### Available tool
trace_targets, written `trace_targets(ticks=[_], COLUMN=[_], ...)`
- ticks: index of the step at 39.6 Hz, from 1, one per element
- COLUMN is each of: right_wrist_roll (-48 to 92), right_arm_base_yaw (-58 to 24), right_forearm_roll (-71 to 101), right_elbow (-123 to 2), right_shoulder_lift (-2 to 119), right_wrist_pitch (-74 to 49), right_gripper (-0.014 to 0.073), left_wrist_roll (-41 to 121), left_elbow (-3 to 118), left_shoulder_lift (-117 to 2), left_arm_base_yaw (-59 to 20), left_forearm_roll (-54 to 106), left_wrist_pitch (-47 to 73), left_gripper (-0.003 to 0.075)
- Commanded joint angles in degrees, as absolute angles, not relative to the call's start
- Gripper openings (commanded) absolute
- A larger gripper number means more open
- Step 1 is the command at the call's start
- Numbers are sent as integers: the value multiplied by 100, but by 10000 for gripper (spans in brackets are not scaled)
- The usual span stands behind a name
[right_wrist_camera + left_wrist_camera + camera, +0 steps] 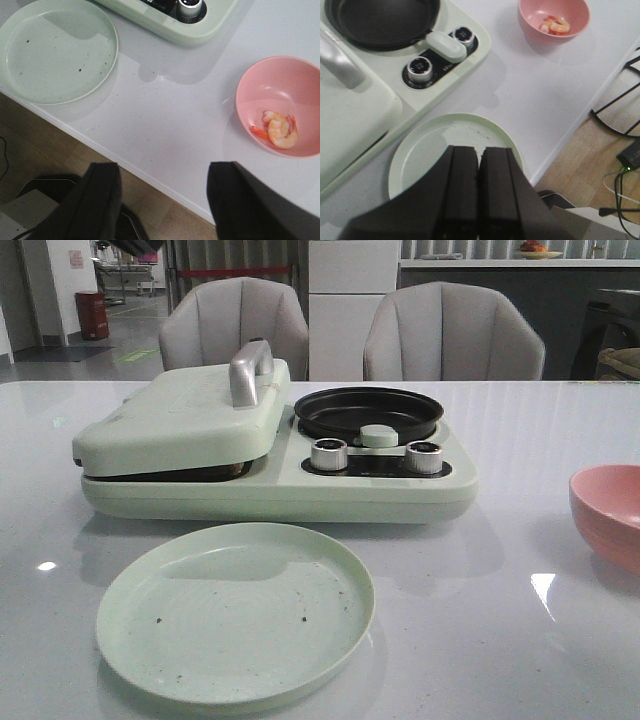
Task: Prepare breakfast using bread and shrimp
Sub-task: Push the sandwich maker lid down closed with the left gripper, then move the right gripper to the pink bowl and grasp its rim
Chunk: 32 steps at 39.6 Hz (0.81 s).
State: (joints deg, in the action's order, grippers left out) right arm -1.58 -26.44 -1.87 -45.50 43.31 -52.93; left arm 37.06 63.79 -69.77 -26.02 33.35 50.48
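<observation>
1. Shrimp is being seen lying in the pink bowl, on the table's right side in front view; bowl is standing well apart from the breakfast maker and the empty green plate.
2. Bread isn't being shown in any view; the sandwich press lid is being kept closed, so whether slices are inside can't be told.
3. Right gripper is being held wide apart, empty, off the table's near edge; bowl is lying ahead and to its outer side, near.
4. Left gripper is being held nearly closed, fingers slightly apart, nothing seen between them, above the plate; bowl is lying well apart across the table.
5. Judged: right arm is being favoured for the shrimp pick, being nearer and already opened.
6. Shrimp is lying curled, long axis roughly across the bowl floor; the small round pan is standing empty, a likely target.
</observation>
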Motion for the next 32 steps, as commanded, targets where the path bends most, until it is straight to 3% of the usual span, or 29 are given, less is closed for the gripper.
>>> trace_targets(ticks=[1,18,32], right_wrist_roll=[-162,-162,-162], right_arm_base_yaw=[-2625,-2625,-2625], right_forearm_roll=[-243,-243,-173], right_elbow=[-4695,-4695,-4695], right_shoulder_lift=[4302,4302,4321], right_wrist_pitch=[-5000,-4962,-4723], right_gripper=[486,486,486], left_wrist_roll=[3726,3716,3716], left_elbow=[6141,4431,4147], left_shoulder_lift=[-6287,-3784,-3436], left_arm_base_yaw=[-2831,-2908,-2908], left_forearm_roll=[3432,3558,3570], left_wrist_pitch=[4693,3428,3108], left_gripper=[101,101,101])
